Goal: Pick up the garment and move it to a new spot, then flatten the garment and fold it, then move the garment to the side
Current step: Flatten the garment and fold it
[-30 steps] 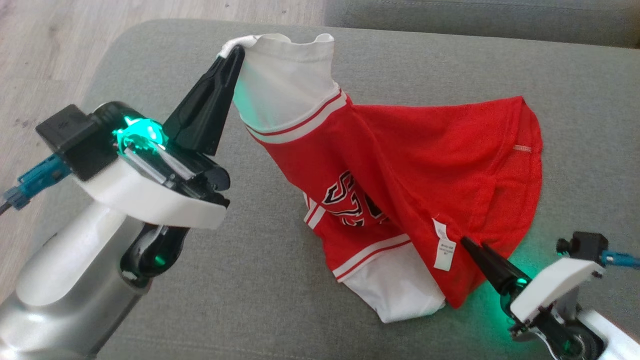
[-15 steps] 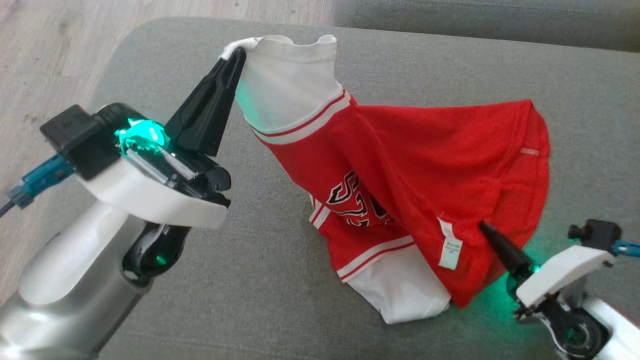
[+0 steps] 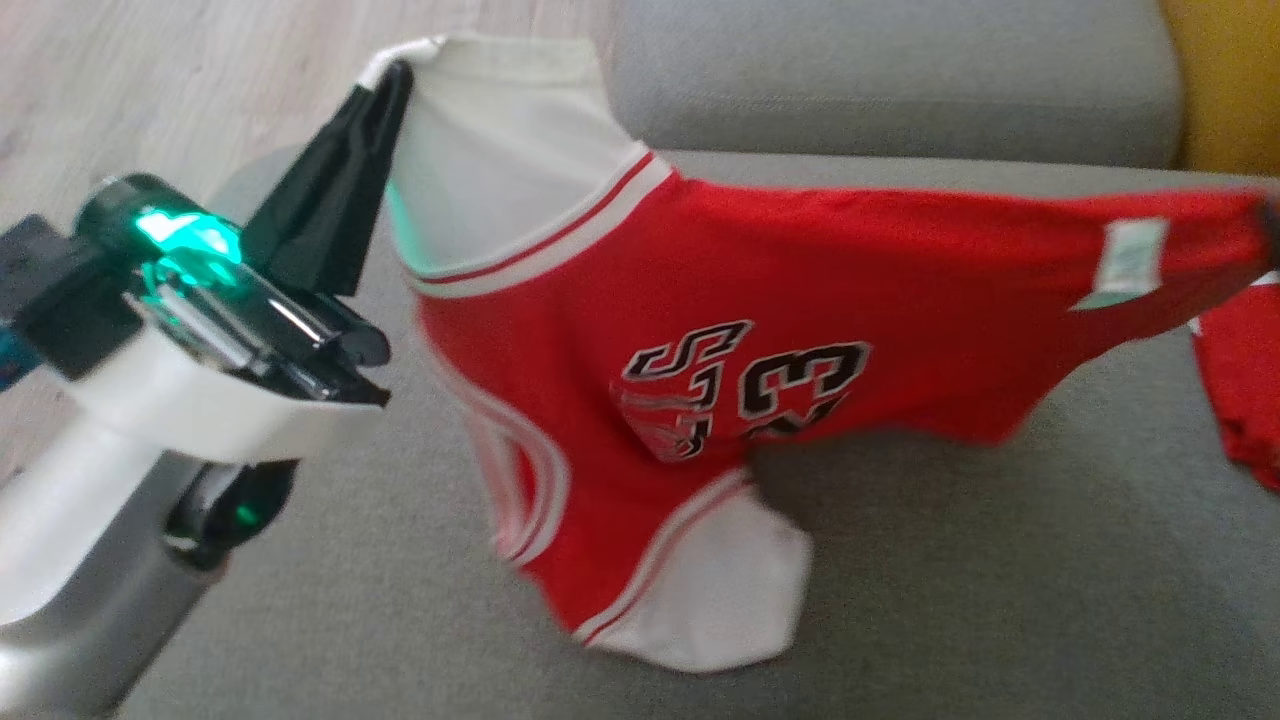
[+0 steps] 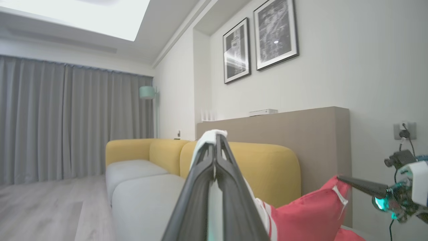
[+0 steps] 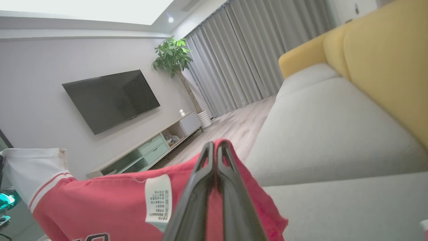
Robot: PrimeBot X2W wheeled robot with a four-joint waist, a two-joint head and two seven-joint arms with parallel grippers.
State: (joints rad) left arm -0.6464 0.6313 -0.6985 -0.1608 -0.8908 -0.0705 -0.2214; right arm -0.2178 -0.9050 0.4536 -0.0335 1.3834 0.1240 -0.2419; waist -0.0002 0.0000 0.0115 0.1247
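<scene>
One garment (image 3: pixel 800 290) (pinched), left hand (image 3: pixel 398 75), right hand (image 5: pixel 215 144)

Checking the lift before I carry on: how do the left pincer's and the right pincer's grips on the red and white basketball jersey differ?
The left pincer pinches a white sleeve cuff; the right pincer pinches the red edge beside the white care label. Below the left pincer the red and white basketball jersey sags towards the grey sofa cushion; towards the right pincer it is pulled taut. Both are shut on the jersey.
</scene>
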